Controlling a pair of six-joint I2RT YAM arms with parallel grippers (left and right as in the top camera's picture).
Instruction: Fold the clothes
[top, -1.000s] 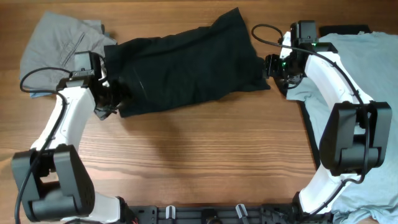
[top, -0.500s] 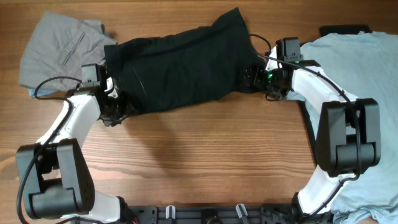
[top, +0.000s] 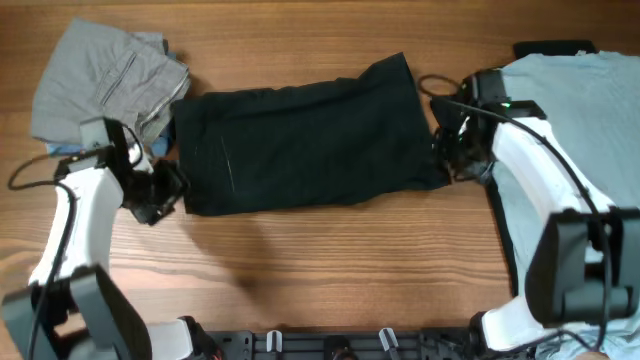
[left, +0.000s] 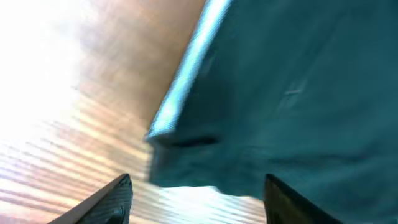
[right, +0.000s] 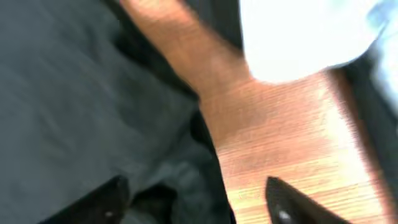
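Observation:
The black garment (top: 305, 145) lies flat in a wide folded band across the table's middle. My left gripper (top: 160, 195) is open at its lower left corner, with bare wood between the fingers in the left wrist view (left: 199, 196); the dark cloth (left: 286, 93) lies just ahead. My right gripper (top: 452, 160) is open at the garment's right edge; its wrist view (right: 193, 199) shows dark cloth (right: 81, 93) between and beside the fingers, not pinched. A pale blue T-shirt (top: 585, 130) lies at the right. A folded grey piece (top: 100, 75) lies at the far left.
A bit of blue fabric (top: 65, 150) peeks from under the grey piece. A dark item (top: 550, 47) sits at the back right behind the T-shirt. The arm bases stand at the table's front edge.
The black garment went from a slanted, bunched shape to a flatter, straighter band. Both grippers moved toward the table's front edge and now stand open off the cloth.

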